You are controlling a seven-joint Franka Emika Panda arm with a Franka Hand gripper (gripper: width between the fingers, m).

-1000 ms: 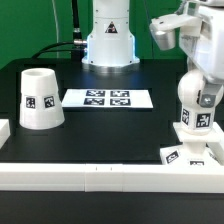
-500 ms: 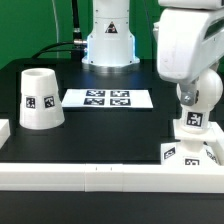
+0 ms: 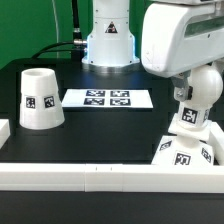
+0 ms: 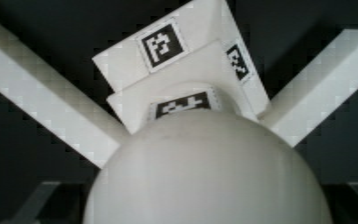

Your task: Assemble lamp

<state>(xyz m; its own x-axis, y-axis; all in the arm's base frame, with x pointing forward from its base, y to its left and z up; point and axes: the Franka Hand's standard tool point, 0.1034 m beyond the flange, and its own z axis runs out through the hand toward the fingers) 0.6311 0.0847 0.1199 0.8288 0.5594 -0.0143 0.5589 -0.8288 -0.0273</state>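
A: Standing upright near desk's far-left corner in ext. view: shade (image 3: 39,98). Base (image 3: 183,152)?

B: Against front rail (image 3: 90,175), right end, tilted. Bulb (image 3: 196,96) atop it.

A: End effector (image 3: 192,92)?

B: At bulb; closed on it.

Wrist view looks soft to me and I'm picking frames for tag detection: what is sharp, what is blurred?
Wrist view: the bulb fills the near field, smooth and soft-edged; the tag on the collar behind it reads about as clearly as the base tags. Exterior view: the shade and marker board tags are crisp under even light; a gripper finger shows at the bulb.
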